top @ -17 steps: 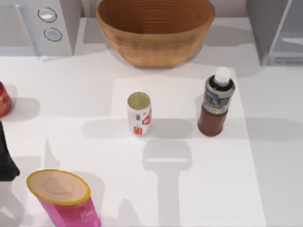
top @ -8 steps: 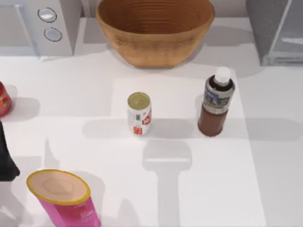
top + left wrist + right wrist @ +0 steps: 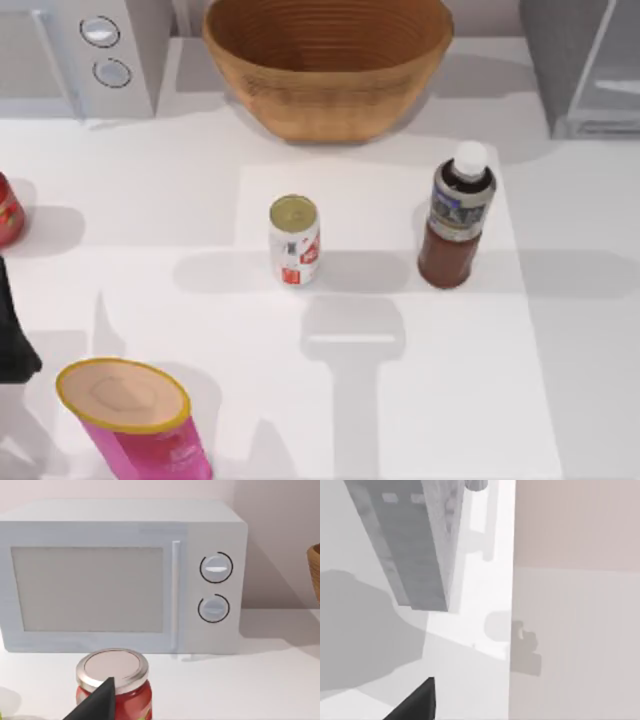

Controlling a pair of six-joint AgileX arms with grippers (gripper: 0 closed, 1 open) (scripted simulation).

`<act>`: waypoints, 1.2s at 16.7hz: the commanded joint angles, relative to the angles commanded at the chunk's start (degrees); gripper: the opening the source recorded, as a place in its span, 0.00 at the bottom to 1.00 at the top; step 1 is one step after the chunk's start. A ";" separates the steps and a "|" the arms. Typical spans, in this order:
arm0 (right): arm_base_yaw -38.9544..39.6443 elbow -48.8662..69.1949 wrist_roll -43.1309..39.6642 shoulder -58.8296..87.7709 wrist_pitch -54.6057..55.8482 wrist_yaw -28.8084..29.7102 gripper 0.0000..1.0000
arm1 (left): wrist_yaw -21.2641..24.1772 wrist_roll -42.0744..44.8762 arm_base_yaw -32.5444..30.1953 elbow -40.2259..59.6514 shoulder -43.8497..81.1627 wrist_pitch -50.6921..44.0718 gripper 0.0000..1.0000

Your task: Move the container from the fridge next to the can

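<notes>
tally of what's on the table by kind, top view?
Appliances: 2, microwave, fridge
Bowls: 1, wicker bowl
Cans: 1, can
Bottles: 1, container
Jars: 1, red jar
Canisters: 1, pink canister
Total: 7

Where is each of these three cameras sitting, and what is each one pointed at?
Top view: above the table, looking down on the can, container and wicker bowl; the left arm shows at the left edge.
Left wrist view: faces the microwave and red jar; a dark fingertip shows.
Right wrist view: faces the fridge; a dark fingertip shows.
Shared: top and left wrist views both show the microwave.
</notes>
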 joint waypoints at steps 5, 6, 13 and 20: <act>14.30 -0.51 24.38 0.36 19.46 3.02 1.00 | 0.00 0.00 0.00 0.00 0.00 0.00 1.00; 17.36 -0.62 29.65 0.39 23.70 3.68 1.00 | 0.00 0.00 0.00 0.00 0.00 0.00 1.00; 35.85 -1.37 59.39 0.18 49.23 7.67 1.00 | 0.00 0.00 0.00 0.00 0.00 0.00 1.00; 40.03 -1.57 64.80 -0.03 54.51 8.58 1.00 | 0.00 0.00 0.00 0.00 0.00 0.00 1.00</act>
